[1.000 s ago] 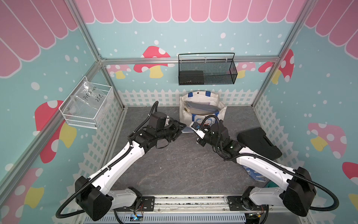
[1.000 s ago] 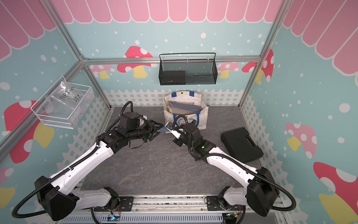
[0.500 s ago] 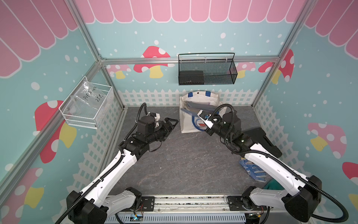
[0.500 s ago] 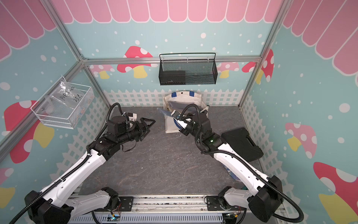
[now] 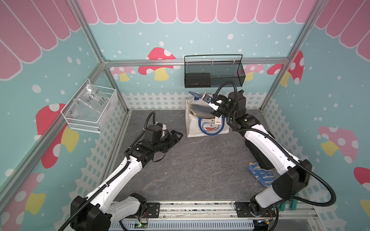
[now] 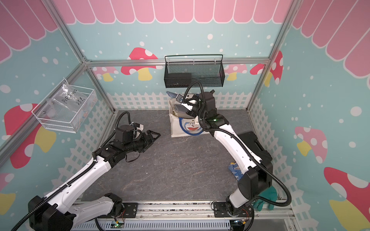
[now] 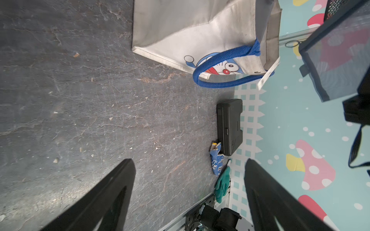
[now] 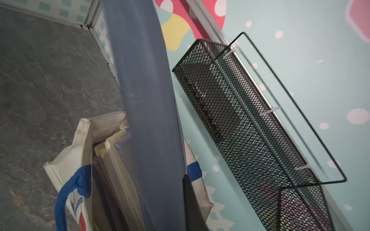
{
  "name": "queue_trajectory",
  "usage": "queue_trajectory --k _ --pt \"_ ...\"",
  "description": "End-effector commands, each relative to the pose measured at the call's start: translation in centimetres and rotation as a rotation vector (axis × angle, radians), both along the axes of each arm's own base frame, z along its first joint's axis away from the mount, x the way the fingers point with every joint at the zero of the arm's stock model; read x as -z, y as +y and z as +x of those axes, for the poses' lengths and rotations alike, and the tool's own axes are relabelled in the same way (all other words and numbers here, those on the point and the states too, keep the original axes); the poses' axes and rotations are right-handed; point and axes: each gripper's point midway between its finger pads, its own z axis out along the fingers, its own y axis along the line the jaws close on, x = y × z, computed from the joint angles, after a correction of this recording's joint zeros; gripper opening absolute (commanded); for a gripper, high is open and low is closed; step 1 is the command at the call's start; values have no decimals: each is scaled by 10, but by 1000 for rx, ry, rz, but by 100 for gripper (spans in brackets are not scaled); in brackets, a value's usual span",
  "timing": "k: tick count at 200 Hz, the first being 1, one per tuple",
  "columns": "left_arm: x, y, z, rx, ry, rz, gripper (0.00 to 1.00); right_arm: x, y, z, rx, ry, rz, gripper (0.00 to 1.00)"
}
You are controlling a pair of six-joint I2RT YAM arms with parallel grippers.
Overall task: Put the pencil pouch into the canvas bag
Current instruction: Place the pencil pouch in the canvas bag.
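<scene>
Cream canvas bag (image 5: 206, 128) with blue straps and a cat face stands on the grey bench (image 5: 190, 166), flat pouches upright inside. The slate-blue pencil pouch (image 8: 144, 96) hangs over its mouth, pinched by the right hand (image 5: 209, 102), which has risen since earlier. The left hand (image 5: 177, 136), spread empty, has drawn back leftward.

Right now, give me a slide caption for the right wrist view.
Right end effector holds the blue-grey pencil pouch above the open canvas bag, beside the black mesh basket.
</scene>
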Motion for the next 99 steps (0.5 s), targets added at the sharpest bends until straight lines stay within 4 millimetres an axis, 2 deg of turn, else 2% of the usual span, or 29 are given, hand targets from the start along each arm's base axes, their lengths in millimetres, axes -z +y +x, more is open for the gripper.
queue_trajectory --k 1,34,43,48,65,79,99 --pt "-14 8 -3 -3 -38 46 86 21 -2 16 -51 31 -48 0" --pt "-17 15 -2 -28 -57 68 86 60 5 36 -70 102 -51 0" --pt "-17 15 -2 -32 -58 68 86 66 3 42 -43 114 -50 0" --pt "-17 24 2 -61 -59 70 86 71 2 44 -36 124 -51 0" --pt "-17 26 3 -72 -68 71 86 79 -1 49 -12 143 -52 0" --pt "-15 27 5 -80 -72 77 86 82 -4 51 11 152 -51 7" --pt "-9 28 7 -82 -65 91 86 81 -9 50 34 159 -37 22"
